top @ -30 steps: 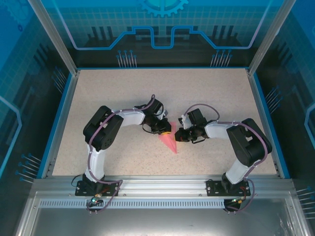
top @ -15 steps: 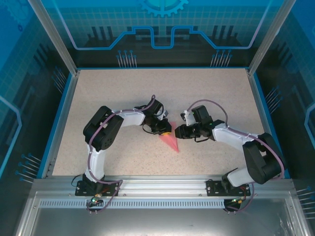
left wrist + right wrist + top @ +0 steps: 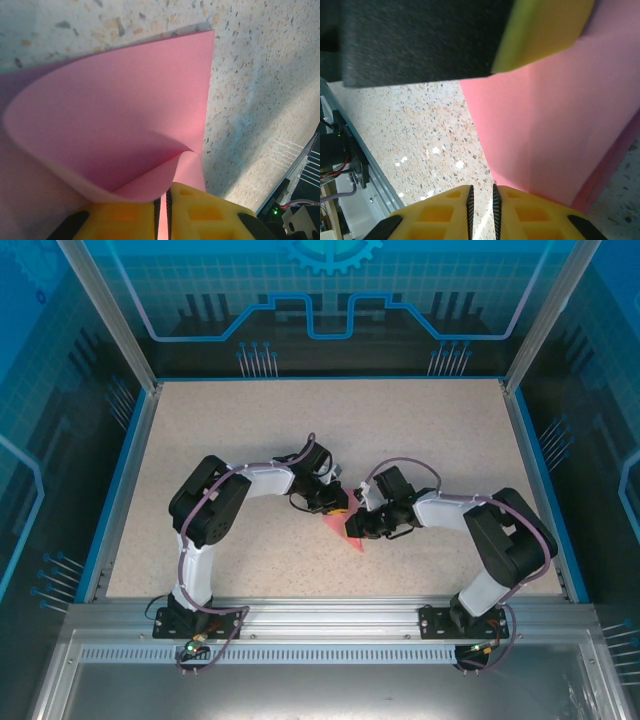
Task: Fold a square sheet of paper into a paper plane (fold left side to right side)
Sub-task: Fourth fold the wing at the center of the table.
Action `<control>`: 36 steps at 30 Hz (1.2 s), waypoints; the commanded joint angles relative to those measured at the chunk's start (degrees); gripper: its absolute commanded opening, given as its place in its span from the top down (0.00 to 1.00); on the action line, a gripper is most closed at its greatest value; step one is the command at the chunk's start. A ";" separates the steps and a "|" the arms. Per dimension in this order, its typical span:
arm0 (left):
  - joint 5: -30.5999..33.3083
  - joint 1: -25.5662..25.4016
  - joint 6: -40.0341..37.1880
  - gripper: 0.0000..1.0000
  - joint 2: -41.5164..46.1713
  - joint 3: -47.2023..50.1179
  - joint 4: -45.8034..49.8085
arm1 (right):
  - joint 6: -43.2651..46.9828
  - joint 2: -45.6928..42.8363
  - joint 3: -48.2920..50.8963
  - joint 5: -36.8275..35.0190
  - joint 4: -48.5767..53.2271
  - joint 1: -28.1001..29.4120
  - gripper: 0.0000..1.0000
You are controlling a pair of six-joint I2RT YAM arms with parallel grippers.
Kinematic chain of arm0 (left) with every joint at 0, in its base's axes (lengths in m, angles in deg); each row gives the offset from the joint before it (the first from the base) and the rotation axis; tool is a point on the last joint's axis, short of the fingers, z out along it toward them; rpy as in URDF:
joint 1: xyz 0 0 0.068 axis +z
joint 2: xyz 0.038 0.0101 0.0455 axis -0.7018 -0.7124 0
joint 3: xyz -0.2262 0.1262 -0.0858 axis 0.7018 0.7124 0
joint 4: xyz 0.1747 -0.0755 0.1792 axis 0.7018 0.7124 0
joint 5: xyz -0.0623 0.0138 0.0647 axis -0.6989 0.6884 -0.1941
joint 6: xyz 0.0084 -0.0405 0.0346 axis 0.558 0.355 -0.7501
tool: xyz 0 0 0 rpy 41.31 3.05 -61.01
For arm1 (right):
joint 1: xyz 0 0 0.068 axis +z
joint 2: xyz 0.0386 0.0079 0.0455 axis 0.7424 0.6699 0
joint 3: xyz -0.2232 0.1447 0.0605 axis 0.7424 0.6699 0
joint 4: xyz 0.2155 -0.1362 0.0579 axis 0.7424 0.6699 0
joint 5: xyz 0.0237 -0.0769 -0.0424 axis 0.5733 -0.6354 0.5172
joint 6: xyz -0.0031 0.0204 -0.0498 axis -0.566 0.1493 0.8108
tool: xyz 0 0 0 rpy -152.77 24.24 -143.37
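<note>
From above, you are seeing the pink paper sheet (image 3: 340, 532) lying near the middle of the table (image 3: 250, 420), a pointed wedge aiming at the near edge, with both grippers crowding it. The left wrist camera is showing you more: the left gripper (image 3: 162, 210) is pinching the sheet, which is curling upward. The right gripper (image 3: 482, 202) is hovering at the sheet's edge, jaws narrowly apart, bare table showing between.

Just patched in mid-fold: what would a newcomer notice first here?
The pink paper at the middle of the table, a wedge between the two sets of jaws. The left jaws are shut on it, a flap curling up in the left wrist view; the right jaws, a slit apart, sit at its edge.
</note>
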 commanded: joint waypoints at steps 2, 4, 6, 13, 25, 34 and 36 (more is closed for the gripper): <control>2.54 0.04 -1.99 0.85 -1.14 1.82 2.79 | 1.32 1.46 -1.39 -0.95 3.51 1.31 0.80; 2.62 0.06 -2.07 0.85 -1.20 1.74 2.90 | 1.60 1.82 -1.48 -1.88 4.33 1.55 0.79; 2.71 0.07 -2.08 0.85 -1.31 1.67 2.97 | 2.10 1.87 -1.82 -2.98 5.54 1.80 0.79; 2.95 0.07 -2.16 0.85 -1.49 1.62 3.19 | 3.38 1.62 -2.35 -5.17 9.20 2.37 0.79; 3.07 0.22 -2.23 0.85 -1.99 1.07 3.52 | 3.82 1.77 -1.74 -4.82 11.40 2.56 0.79; 3.17 0.38 -2.34 0.85 -2.05 1.09 3.68 | 3.66 1.03 -0.64 -4.45 13.65 3.16 0.79; 3.21 0.41 -2.34 0.85 -2.09 1.12 3.75 | 3.69 1.07 -0.44 -4.46 14.09 3.32 0.79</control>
